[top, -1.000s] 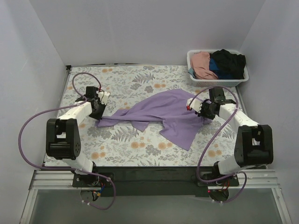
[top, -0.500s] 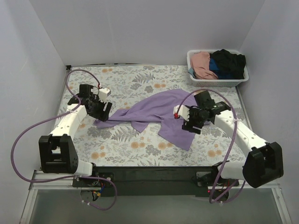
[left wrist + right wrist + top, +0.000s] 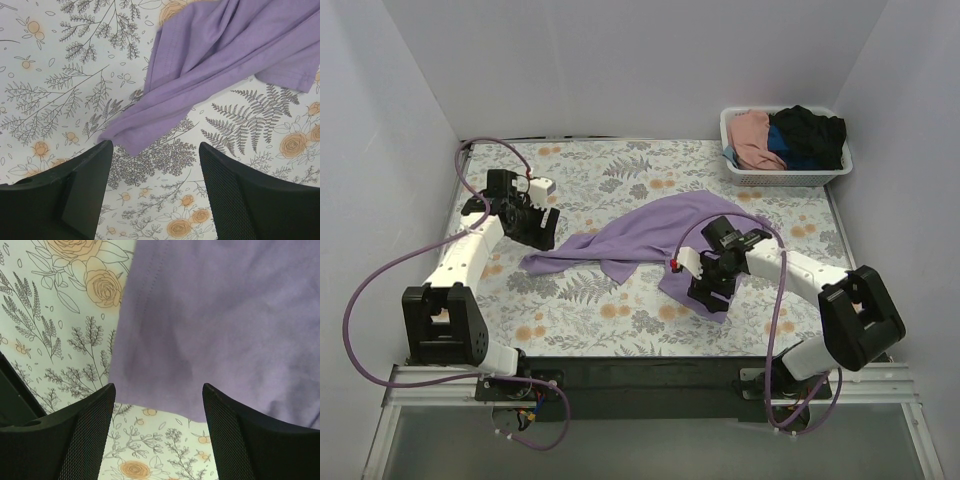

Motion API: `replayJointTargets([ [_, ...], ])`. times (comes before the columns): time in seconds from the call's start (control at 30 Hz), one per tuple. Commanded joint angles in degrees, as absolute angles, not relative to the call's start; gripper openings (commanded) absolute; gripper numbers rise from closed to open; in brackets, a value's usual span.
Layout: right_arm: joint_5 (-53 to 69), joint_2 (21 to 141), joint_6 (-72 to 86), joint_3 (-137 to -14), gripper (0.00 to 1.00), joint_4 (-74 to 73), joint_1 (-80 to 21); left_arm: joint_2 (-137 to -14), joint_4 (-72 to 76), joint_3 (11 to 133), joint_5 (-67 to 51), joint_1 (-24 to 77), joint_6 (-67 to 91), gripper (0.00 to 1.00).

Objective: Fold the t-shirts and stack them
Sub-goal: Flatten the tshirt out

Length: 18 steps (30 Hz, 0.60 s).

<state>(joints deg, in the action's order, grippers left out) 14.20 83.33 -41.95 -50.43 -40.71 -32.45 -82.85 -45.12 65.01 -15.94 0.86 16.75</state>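
Note:
A large lavender t-shirt (image 3: pixel 650 235) lies crumpled and spread on the flowered table, one tip pointing left and its hem toward the near edge. My left gripper (image 3: pixel 544 226) hangs open above that left tip, touching nothing. In the left wrist view, the shirt (image 3: pixel 215 55) lies ahead of the open gripper (image 3: pixel 155 147). My right gripper (image 3: pixel 706 291) hovers open over the shirt's near hem. The right wrist view has the purple cloth (image 3: pixel 225 315) ending between the spread fingers (image 3: pixel 85 430), nothing gripped. Pink (image 3: pixel 752 135), blue (image 3: pixel 788 150) and black (image 3: pixel 812 130) t-shirts lie in the basket.
A white slatted basket (image 3: pixel 790 178) stands at the back right corner of the table. White walls close in the table on the left, back and right. Purple cables loop from both arms near the table's sides.
Both grippers have opened and let go of the lavender shirt. The left gripper rose. The right arm swung left and nearer, over the shirt's near hem.

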Motion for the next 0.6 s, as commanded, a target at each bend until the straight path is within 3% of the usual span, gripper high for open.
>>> replayJointTargets([
  [0.0, 12.22, 84.02, -38.76, -48.52, 0.77, -37.71, -34.62, -82.7, -46.23, 66.88, -16.79, 0.26, 17.75, 0.69],
  [0.13, 8.97, 86.74, -38.5, -45.62, 0.78, -34.55, -36.03, -83.41, -46.84, 67.76, -17.23, 0.09, 18.81, 0.7],
  [0.17, 7.66, 88.05, -38.58, -44.57, 0.72, -34.11, -36.38, -83.76, -47.02, 68.37, -17.4, 0.09, 19.16, 0.7],
  [0.23, 6.6, 89.12, -38.76, -43.95, 0.51, -33.75, -36.82, -83.93, -47.55, 68.73, -17.84, 0.09, 19.34, 0.7],
  [0.27, 5.63, 89.47, -38.67, -43.86, 0.26, -33.92, -36.74, -83.94, -47.55, 68.82, -18.02, -1.65, 19.51, 0.7],
  [0.33, 4.75, 88.43, -39.11, -44.73, 0.02, -35.06, -36.83, -83.85, -47.63, 69.08, -18.37, -2.19, 19.51, 0.7],
  [0.57, 8.35, 69.04, -45.86, -57.91, 0.01, -50.17, -28.23, -81.04, -49.83, 69.79, -21.35, -3.08, 15.57, 0.7],
])
